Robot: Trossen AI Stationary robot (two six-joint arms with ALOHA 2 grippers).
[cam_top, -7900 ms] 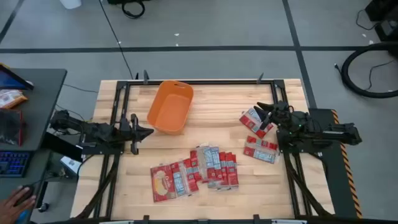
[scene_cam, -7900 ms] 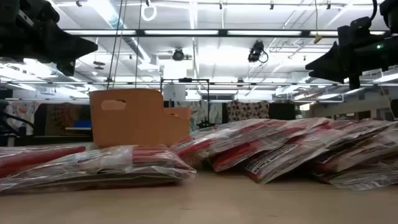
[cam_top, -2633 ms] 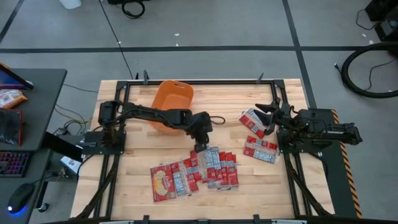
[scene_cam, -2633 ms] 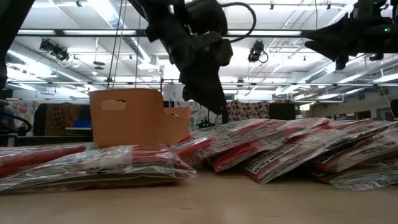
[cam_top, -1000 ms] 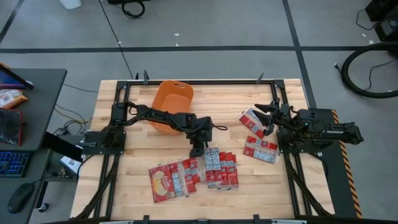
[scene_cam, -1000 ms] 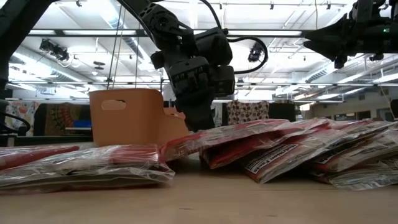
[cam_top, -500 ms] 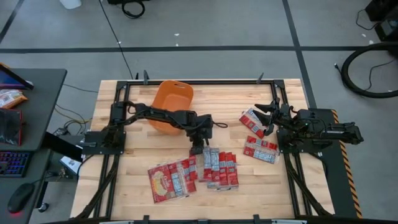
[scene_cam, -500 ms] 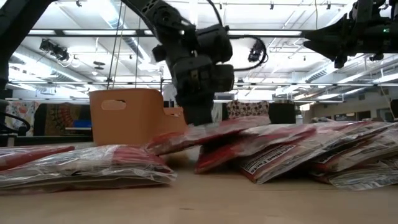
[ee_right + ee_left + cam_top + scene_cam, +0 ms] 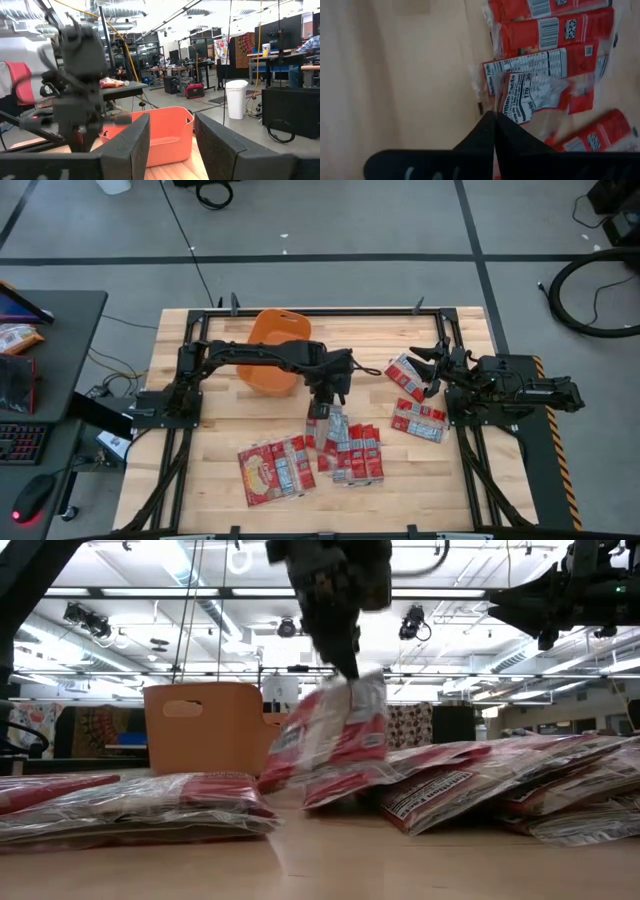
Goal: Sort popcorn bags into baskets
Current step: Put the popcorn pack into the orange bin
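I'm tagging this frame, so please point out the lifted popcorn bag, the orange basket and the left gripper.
Lifted popcorn bag (image 9: 335,735): low view, red front panel.
Orange basket (image 9: 272,371): high view, near wall.
Left gripper (image 9: 322,408): high view, between its fingertips, jaws shut on the bag.

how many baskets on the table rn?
1. The orange basket sits at the table's far side, left of centre, partly under the left arm. No other basket shows in any view.

orange basket (image 9: 268,350) partly behind arm
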